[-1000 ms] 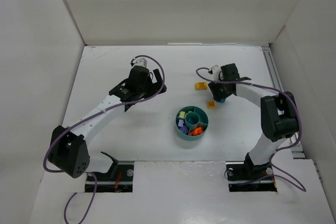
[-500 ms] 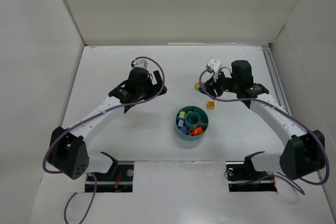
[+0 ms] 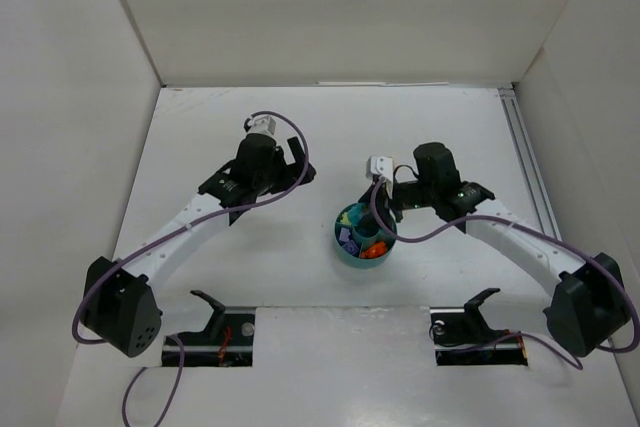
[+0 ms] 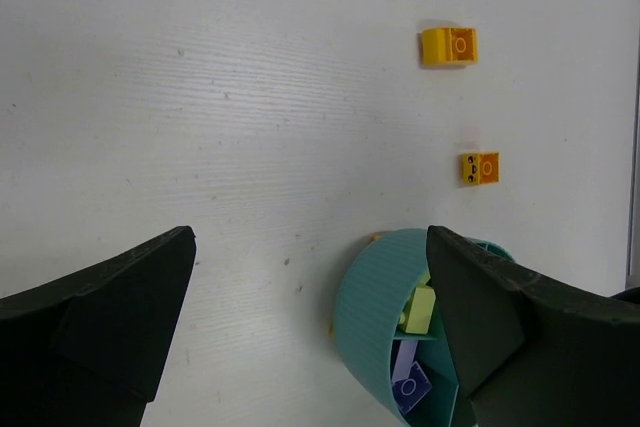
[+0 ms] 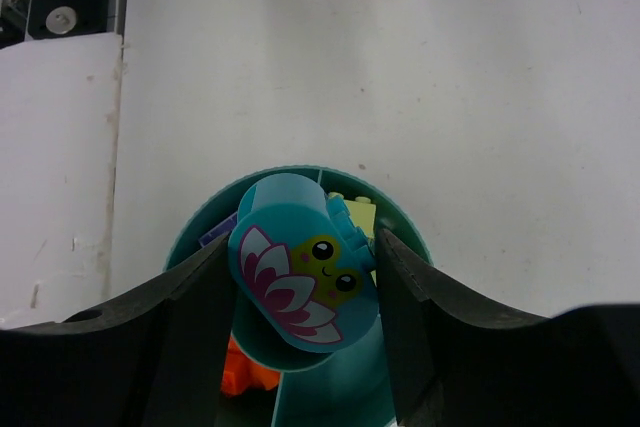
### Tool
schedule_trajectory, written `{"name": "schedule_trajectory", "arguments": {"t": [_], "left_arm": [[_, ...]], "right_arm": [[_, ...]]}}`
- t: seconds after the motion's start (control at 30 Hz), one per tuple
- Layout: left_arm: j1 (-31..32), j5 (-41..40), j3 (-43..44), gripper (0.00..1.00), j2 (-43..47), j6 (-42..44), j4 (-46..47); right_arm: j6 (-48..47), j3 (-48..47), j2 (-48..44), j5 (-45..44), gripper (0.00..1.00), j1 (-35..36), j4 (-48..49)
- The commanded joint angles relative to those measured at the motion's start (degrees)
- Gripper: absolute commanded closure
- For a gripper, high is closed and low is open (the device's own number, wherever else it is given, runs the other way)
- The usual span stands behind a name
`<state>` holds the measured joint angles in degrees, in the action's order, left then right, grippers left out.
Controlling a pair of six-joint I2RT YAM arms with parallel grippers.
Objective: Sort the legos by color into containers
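The round teal dish [image 3: 352,250] sits mid-table with lime, purple and orange legos in its wedges. My right gripper [image 3: 378,211] hovers over it, shut on a teal lego printed with a lotus and a face [image 5: 300,277], above the dish [image 5: 200,227]. Below it show an orange lego [image 5: 245,379] and a lime lego [image 5: 360,213]. My left gripper [image 3: 303,170] is open and empty, left of and beyond the dish. In the left wrist view the right finger partly hides the dish [image 4: 375,317], and two yellow legos [image 4: 448,46] [image 4: 479,167] lie on the table beyond.
Tall white walls close in the table on the left, back and right. A metal rail [image 3: 522,147] runs along the right edge. The arm mounts [image 3: 215,327] [image 3: 475,332] sit at the near edge.
My right arm has lifted the teal lego from the table right of the dish and swung left, over the dish. My left arm has hardly moved.
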<state>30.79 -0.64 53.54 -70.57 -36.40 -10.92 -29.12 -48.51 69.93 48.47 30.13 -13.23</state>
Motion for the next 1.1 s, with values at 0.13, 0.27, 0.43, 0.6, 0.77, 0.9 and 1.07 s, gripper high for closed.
{"name": "schedule_trajectory", "arguments": {"t": [0.13, 0.27, 0.43, 0.6, 0.77, 0.9, 1.07], "left_arm": [[0.06, 0.21, -1.76, 0.00, 2.89, 0.10, 2.13], [0.06, 0.21, -1.77, 0.00, 2.89, 0.10, 2.13], [0.06, 0.21, -1.77, 0.00, 2.89, 0.10, 2.13], [0.06, 0.21, -1.77, 0.00, 2.89, 0.10, 2.13], [0.06, 0.21, -1.24, 0.00, 2.89, 0.10, 2.13], [0.06, 0.21, -1.24, 0.00, 2.89, 0.10, 2.13], [0.06, 0.21, -0.72, 0.00, 1.83, 0.10, 2.13]], "right_arm": [[-0.06, 3.07, -1.73, 3.56, 0.59, 0.54, 2.78], [-0.06, 3.60, -2.26, 4.70, 0.56, 0.54, 2.78], [-0.06, 4.12, -3.31, 4.71, 0.44, 1.07, 2.78], [-0.06, 4.13, -3.31, 5.32, 0.31, 1.07, 2.25], [-0.06, 4.13, -3.31, 4.09, 0.24, 1.07, 1.73], [-0.06, 4.13, -4.63, 2.08, 0.27, 0.38, 1.72], [1.35, 4.13, -6.56, -0.04, 0.51, -3.14, -0.12]]}}
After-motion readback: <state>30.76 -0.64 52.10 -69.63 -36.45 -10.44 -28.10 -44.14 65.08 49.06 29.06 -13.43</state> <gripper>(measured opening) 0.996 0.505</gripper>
